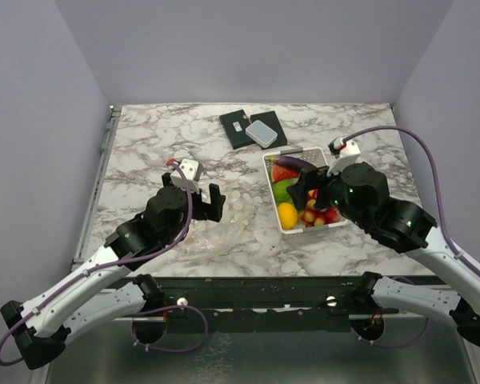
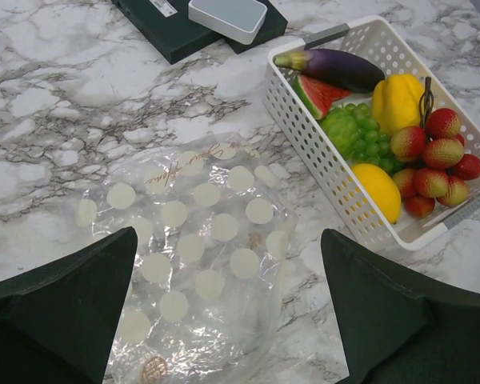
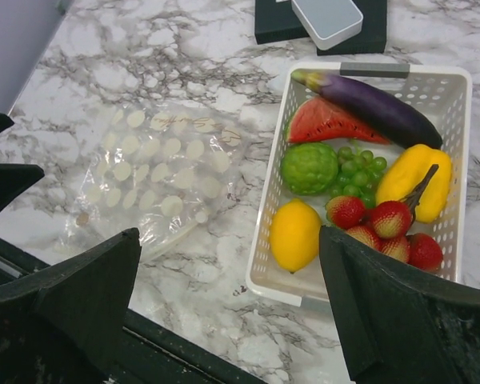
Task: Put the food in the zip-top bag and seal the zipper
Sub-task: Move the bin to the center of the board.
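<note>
Lying flat on the table [image 1: 144, 144], the bag [image 2: 196, 256] sits under the left gripper [image 2: 228, 236], jaws wide and empty, with the basket [image 2: 304, 136] of food [image 3: 294, 234] at its 2 o'clock. The right gripper [image 3: 230, 232], likewise wide and empty, hovers over the basket; the bag's faint script is unreadable.

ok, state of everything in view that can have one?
bag: lying flat on the table, empty; mouth open or sealed, cannot tell
food: all in the basket, none bagged
basket: upright, full
left gripper: open, above the bag, holding nothing
right gripper: open, above the basket, holding nothing
grey case: lying on a black box
</note>
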### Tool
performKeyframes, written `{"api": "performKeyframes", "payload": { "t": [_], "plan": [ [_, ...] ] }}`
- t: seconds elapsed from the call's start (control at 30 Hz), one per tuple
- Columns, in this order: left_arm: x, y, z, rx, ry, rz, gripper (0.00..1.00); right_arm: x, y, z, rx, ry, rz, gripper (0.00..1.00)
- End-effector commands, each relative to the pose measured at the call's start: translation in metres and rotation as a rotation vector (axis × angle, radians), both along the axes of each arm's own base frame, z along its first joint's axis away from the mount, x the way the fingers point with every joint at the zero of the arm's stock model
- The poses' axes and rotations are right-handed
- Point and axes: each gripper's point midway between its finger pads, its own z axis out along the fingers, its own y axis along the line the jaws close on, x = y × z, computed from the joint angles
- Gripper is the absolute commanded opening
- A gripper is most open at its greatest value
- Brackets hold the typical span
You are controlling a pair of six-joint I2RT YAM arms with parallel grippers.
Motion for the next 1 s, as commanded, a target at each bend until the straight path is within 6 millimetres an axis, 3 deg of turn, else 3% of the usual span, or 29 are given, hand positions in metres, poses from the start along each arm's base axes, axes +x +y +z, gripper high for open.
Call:
{"api": "performKeyframes", "payload": {
  "t": [0.0,0.5,0.97],
  "plan": [
    [-0.001,0.009,0.002,0.000,-0.024,0.026,0.99,-0.003,0.017,-0.015,-0.050,0.055,0.081,0.98],
    [-0.003,0.030,0.008,-0.021,-0.055,0.105,0.99,0.016,0.057,-0.066,-0.138,0.196,0.114,0.86],
    [-0.002,0.032,0.003,0.001,-0.046,0.114,0.99,0.041,0.071,-0.116,-0.247,0.269,0.045,0.84]
  ]
}}
